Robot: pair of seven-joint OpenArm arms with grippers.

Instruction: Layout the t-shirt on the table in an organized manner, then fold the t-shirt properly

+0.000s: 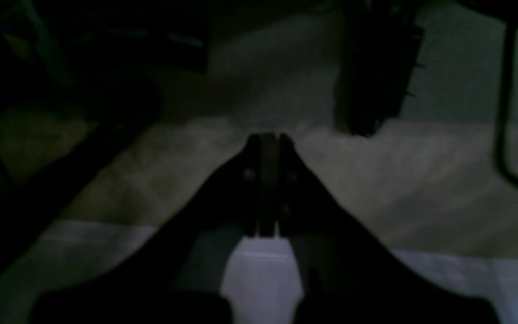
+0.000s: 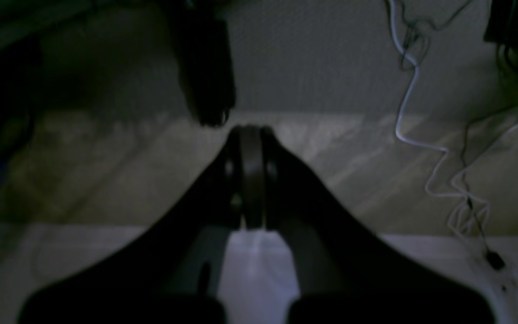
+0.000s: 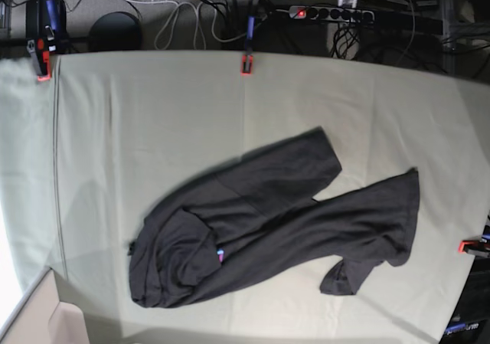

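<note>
One soft charcoal t-shirt [image 3: 268, 221] lies crumpled in loose folds on the creased pale-green cloth table [image 3: 138, 122]. Both the left gripper [image 1: 268, 139] and the right gripper [image 2: 251, 132] are clenched on nothing.

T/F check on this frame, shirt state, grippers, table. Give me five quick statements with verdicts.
1. The t-shirt lies crumpled on the table, not laid out flat. True.
2. The left gripper is open. False: its jaws are shut, holding nothing.
3. The right gripper holds a sleeve. False: it is shut on nothing, and no shirt fabric shows in its wrist view.
4. A red clamp sits on the table's far edge. True.
5. The shirt is already folded into a neat rectangle. False: it sprawls diagonally with bunched folds.
</note>
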